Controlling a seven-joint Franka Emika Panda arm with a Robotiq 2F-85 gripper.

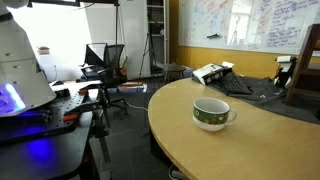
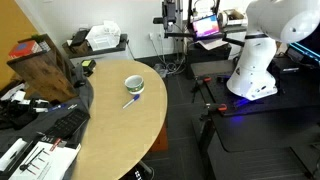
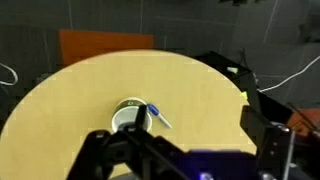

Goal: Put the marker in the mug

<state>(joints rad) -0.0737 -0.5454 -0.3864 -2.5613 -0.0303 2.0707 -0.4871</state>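
Note:
The mug, dark green with a white rim and handle, stands on the round wooden table; it also shows in an exterior view and in the wrist view. The marker, pale with a blue end, lies on the table right beside the mug, its blue end at the rim; it shows in an exterior view. My gripper is high above the table. Its fingers are wide apart with nothing between them.
A brown wooden shelf, a white box and black keyboards and bags crowd the table's far side. The white robot base stands on a black table beside the wooden one. An office chair stands nearby.

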